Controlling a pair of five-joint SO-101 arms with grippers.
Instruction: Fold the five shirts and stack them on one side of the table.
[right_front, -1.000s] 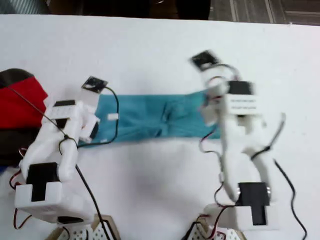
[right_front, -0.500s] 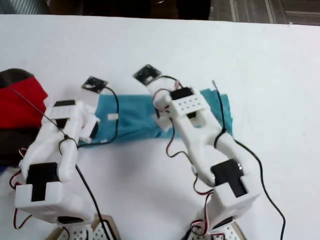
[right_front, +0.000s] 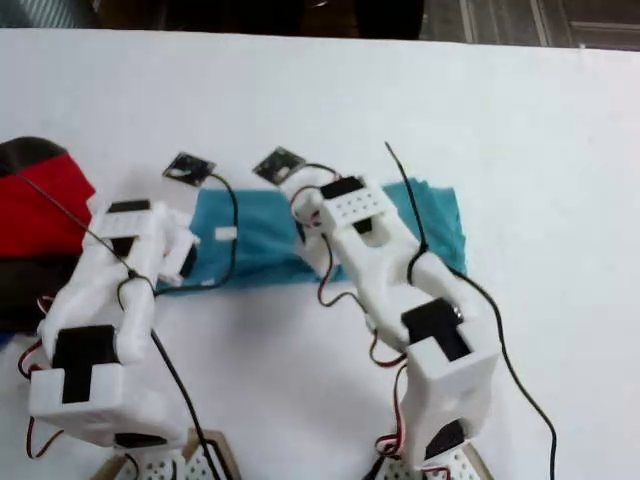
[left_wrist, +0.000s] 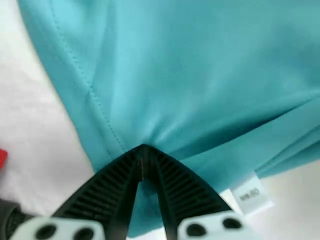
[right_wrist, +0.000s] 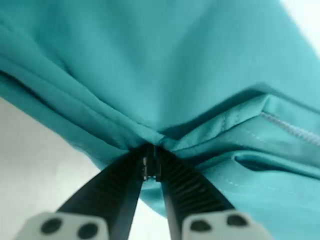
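On the white bench (right_front: 320, 90), mid-field: teal shirt (right_front: 255, 238) lies as a folded strip running crosswise in the high view, under both arms.

Left pincer (left_wrist: 142, 162) is at the shirt's left end. Its jaws are pressed together at the tips with a pinch of teal cloth between them, next to a stitched hem. White sewn tag (left_wrist: 250, 196) lies just beside this pincer.

Right pincer (right_wrist: 151, 164) is over the middle of the strip, near the left arm. Jaws likewise closed to the tips, gripping a bunched fold of several hemmed layers; cloth puckers toward the grip.

Shirt's right end lies flat on the bench, free of both arms.

Far left edge: red garment (right_front: 45, 205) resting on dark fabric, just beside the left arm.
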